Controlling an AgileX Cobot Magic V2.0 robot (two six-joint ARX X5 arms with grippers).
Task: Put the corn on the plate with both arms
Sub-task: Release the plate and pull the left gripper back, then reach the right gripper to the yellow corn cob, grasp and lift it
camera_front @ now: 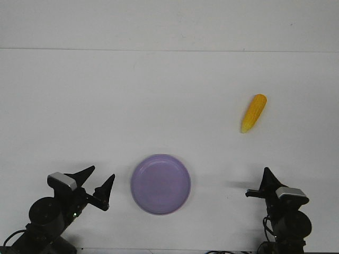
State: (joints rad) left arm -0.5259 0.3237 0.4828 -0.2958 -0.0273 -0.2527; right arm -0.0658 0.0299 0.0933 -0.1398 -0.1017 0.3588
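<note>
I see the corn [253, 113] lying on the table [106, 106] well right of and beyond the plate [160, 184], my left gripper [98, 183] spread open and empty, while the right gripper's [263, 185] jaws are empty, though whether open or shut I cannot tell.

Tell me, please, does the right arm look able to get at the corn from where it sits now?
Probably yes. The corn lies alone on the bare table, ahead of the right gripper, with nothing between them. The plate sits off to the side.

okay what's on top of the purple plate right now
Nothing. The plate shows its whole bare lavender surface, uncovered. The corn lies apart on the table, farther back on the right.
</note>
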